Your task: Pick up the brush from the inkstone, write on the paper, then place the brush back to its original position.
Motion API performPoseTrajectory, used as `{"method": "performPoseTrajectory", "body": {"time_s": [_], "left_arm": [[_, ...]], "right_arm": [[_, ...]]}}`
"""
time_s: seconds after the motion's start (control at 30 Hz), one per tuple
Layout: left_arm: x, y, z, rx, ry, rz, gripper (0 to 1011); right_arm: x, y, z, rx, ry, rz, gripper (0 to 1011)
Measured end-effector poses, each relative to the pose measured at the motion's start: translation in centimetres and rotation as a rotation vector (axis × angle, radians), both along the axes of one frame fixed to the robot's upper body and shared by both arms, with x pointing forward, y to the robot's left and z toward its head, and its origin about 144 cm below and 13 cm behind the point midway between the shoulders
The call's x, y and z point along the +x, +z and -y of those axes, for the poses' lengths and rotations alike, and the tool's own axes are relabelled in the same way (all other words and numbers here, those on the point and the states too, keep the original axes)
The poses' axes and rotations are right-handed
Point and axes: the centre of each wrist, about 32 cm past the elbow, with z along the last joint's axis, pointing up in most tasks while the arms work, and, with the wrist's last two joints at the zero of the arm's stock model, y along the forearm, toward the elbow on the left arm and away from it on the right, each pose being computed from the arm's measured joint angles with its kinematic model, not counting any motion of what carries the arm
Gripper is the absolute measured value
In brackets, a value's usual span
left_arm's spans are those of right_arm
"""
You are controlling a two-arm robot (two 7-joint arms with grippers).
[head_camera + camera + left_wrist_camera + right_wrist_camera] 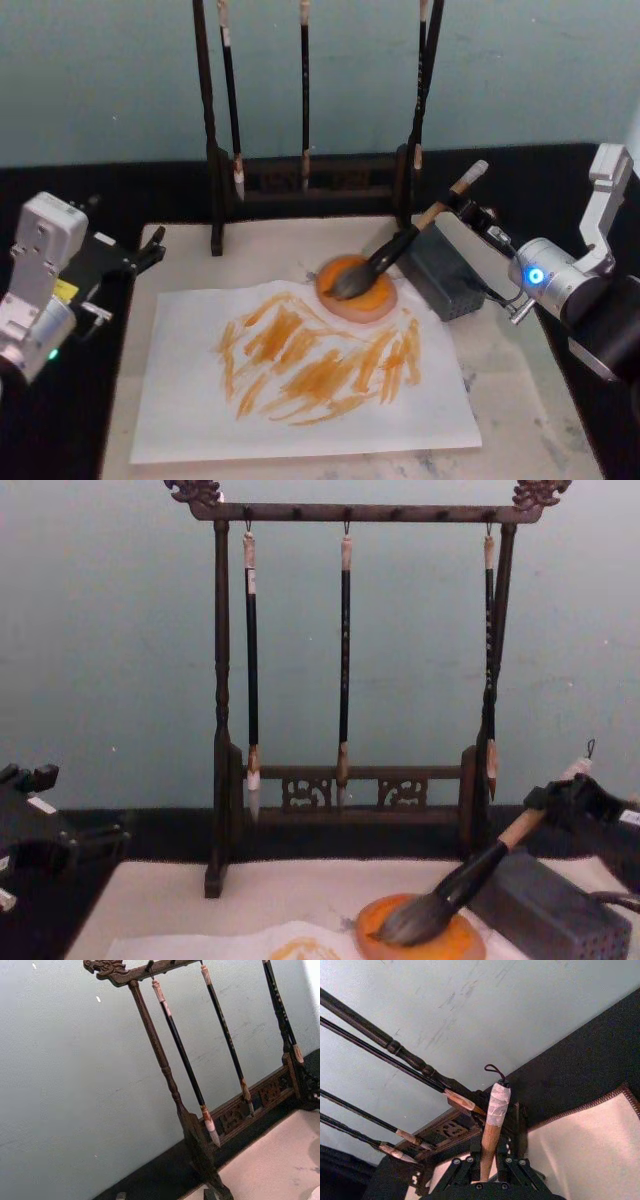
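The brush [405, 243] lies slanted with its bushy bristles in the round orange inkstone [375, 300] and its tan handle rising to the back right. My right gripper [468, 208] is shut on the upper handle just below the white end cap, and the handle [492, 1125] runs up between its fingers. From the chest, the bristles [415, 920] rest on the inkstone [465, 942]. The white paper [200, 400] lies in front of the inkstone, covered with orange strokes. My left gripper [152, 250] is parked open at the mat's back left corner.
A dark wooden stand [305, 190] with three thin hanging brushes crosses the back of the mat. A grey perforated block [450, 275] sits right of the inkstone, under the brush handle. The beige mat [520, 400] has bare room at the front right.
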Motion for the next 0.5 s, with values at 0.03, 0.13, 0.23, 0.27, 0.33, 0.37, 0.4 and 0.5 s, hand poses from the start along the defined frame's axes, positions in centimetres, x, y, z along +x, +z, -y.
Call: {"method": "performPoseTrajectory", "body": {"time_s": [0.03, 0.13, 0.23, 0.27, 0.33, 0.37, 0.4, 0.5], "left_arm": [[0.0, 0.0, 0.0, 0.000, 0.000, 0.000, 1001], [0.0, 0.0, 0.0, 0.000, 0.000, 0.000, 1000], [0.0, 0.0, 0.0, 0.000, 0.000, 0.000, 1001], [0.0, 0.0, 0.0, 0.000, 0.000, 0.000, 1001], [0.0, 0.0, 0.0, 0.000, 0.000, 0.000, 1001], [0.0, 0.0, 0.0, 0.000, 0.000, 0.000, 1001], [0.0, 0.0, 0.0, 0.000, 0.000, 0.000, 1001], [0.0, 0.0, 0.0, 0.000, 0.000, 0.000, 1001]], "right_arm": [[0.0, 0.0, 0.0, 0.000, 0.000, 0.002, 178], [-0.1, 0.2, 0.0, 0.002, 0.004, 0.012, 178], [-0.3, 0.5, -0.1, 0.009, 0.009, 0.031, 177], [-0.3, 0.7, -0.2, 0.010, 0.011, 0.036, 177], [-0.5, 1.2, -0.3, 0.013, 0.016, 0.060, 176], [-0.6, 1.3, -0.3, 0.015, 0.018, 0.068, 175], [-0.7, 1.4, -0.4, 0.015, 0.020, 0.074, 175], [-1.0, 2.0, -0.5, 0.019, 0.028, 0.100, 175]]}}
